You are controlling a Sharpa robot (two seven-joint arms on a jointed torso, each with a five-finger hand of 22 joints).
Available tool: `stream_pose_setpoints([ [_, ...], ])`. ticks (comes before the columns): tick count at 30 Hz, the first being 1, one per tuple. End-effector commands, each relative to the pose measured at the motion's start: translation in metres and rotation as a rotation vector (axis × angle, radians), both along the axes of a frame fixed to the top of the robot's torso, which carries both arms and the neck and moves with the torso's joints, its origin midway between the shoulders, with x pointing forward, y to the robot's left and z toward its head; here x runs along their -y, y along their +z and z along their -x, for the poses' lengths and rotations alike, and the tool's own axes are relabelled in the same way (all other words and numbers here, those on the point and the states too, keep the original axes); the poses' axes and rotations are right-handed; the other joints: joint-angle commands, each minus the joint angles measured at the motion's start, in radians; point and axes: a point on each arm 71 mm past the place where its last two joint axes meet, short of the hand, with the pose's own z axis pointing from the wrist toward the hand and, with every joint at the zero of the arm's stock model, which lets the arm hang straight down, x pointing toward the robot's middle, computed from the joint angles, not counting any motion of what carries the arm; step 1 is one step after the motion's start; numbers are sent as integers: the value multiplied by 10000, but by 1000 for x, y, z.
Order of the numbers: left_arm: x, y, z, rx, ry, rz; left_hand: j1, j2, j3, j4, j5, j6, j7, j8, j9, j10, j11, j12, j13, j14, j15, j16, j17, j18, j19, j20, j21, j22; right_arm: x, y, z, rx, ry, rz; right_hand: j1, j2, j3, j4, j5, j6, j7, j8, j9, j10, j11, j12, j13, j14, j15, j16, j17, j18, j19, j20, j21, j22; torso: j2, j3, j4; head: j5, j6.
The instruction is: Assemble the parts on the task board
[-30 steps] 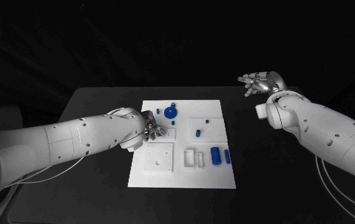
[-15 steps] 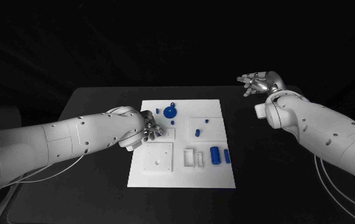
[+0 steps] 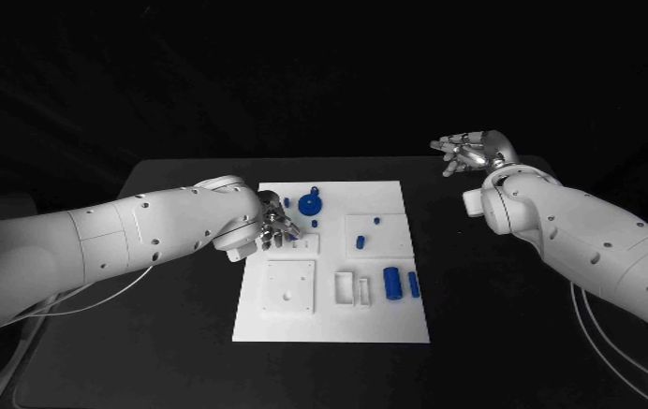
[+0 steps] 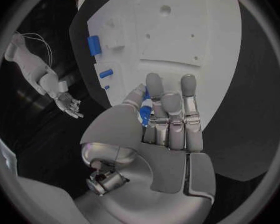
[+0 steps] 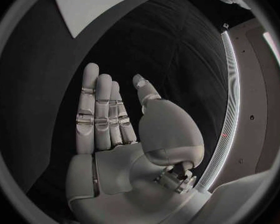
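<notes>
- Blue part [image 4: 145,112] sits pinched between the thumb and the nearest finger of the left hand [image 3: 274,226]; in the left wrist view it shows as a small blue piece wedged at the base of the fingers [image 4: 171,109], which are bent and spaced apart over the board.
- Left hand hovers over the left edge of the task board [image 3: 338,325], at about 9 o'clock from the board's middle, just beside a small dark recess.
- Round blue part [image 3: 312,206] with a short stem lies at roughly 1 o'clock from the left hand, near it but apart from the fingertips.
- Small blue pieces [image 3: 360,240] lie near the board's middle, at about 3 o'clock from the left hand.
- Blue cylinder [image 3: 393,284] and a slimmer blue bar [image 3: 413,284] stand side by side at about 4 o'clock from the board's middle, beside two white slotted blocks [image 3: 354,289].
- White square plate [image 3: 290,287] with small holes lies at 6 o'clock from the left hand, on the board's lower left part.
- Right hand [image 3: 468,153] is raised well clear of the board, at about 2 o'clock from it, beyond the far right of the black table [image 3: 162,334]; it holds nothing, its fingers [image 5: 96,109] straight and close together, the thumb standing apart.
</notes>
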Motion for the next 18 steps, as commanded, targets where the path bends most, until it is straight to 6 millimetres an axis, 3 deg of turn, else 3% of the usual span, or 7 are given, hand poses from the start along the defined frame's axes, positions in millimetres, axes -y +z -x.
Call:
stream_pose_setpoints([
  [1, 5, 2, 0, -633, -381, 22, 315, 490, -83, 40, -663, 1239, -1153, -51, 39, 323, -19, -104, 15, -119, -14, 53, -39, -149, -18, -9, -81, 186, -2, -1, 0, -60, 186, 22, -66, 38, -3, -6, 18, -74, -1, -9, -3, -54, -4, 35, -15, -66, 8, 44, -9, -82, 2, 11, 51, -8, -3, -1, 4, -4, 0],
  [2, 5, 3, 0, -667, -419, -1, 318, 569, -102, 74, -978, 1185, -1139, -50, 69, 311, -8, -138, 16, -157, -8, 49, -55, -149, -37, -7, -98, 185, -2, -1, -1, -69, 190, 21, -66, 38, -3, -6, 18, -74, -1, -9, -3, -54, -4, 35, -15, -66, 8, 44, -9, -82, 2, 11, 51, -8, 1, -7, 6, -5, -1],
  [3, 6, 4, -1, -707, -466, -36, 341, 711, -116, 107, -1523, 1073, -1113, -13, 154, 274, 9, -193, 18, -232, -1, 52, -78, -149, -72, -7, -118, 188, -3, -1, -1, -81, 196, 19, -66, 38, -3, -6, 18, -74, -1, -9, -3, -54, -4, 35, -15, -66, 8, 44, -9, -82, 2, 11, 51, -8, 3, -12, 3, 0, 3],
  [5, 6, 7, -2, -792, -583, -146, 372, 879, -169, 127, -2118, 871, -1080, 104, 326, 210, 37, -269, 5, -356, 18, 102, -125, -149, -135, 8, -144, 195, -3, -2, -1, -103, 202, 15, -66, 38, -3, -6, 18, -74, -1, -9, -3, -54, -4, 35, -15, -66, 8, 44, -9, -82, 2, 11, 51, -8, 6, -11, -6, 14, 4],
  [6, 7, 8, -3, -824, -640, -214, 388, 1022, -345, 93, -2223, 713, -1054, 363, 545, 208, 56, -297, -8, -460, 25, 250, -238, -149, -168, 26, -143, 204, -3, -2, -1, -112, 204, 14, -69, 46, 7, -18, 25, -82, 4, -10, -4, -65, 0, 33, -20, -75, 9, 42, -16, -83, -5, 12, 52, -24, 5, -8, -6, 11, -2],
  [10, 7, 11, -6, -1016, -830, -498, 425, 1158, -540, -223, -2110, 568, -1069, 590, 363, 189, 46, -281, 4, -547, 33, 527, -653, -149, -186, 24, -122, 199, -4, -3, -1, -143, 213, 9, -69, 46, 7, -18, 25, -82, 4, -10, -4, -65, 0, 33, -20, -75, 9, 42, -16, -83, -5, 12, 52, -24, -3, -5, 13, -2, -46],
  [18, 8, 13, -14, -1392, -989, -932, 419, 1153, -479, -418, -1900, 546, -1065, 634, 277, 172, 48, -261, 18, -597, 42, 638, -757, -149, -219, 33, -106, 202, -5, -4, -1, -171, 230, 1, -69, 46, 7, -18, 25, -82, 4, -10, -4, -65, 0, 33, -20, -75, 9, 42, -16, -83, -5, 12, 52, -24, -8, -11, 12, -6, -49],
])
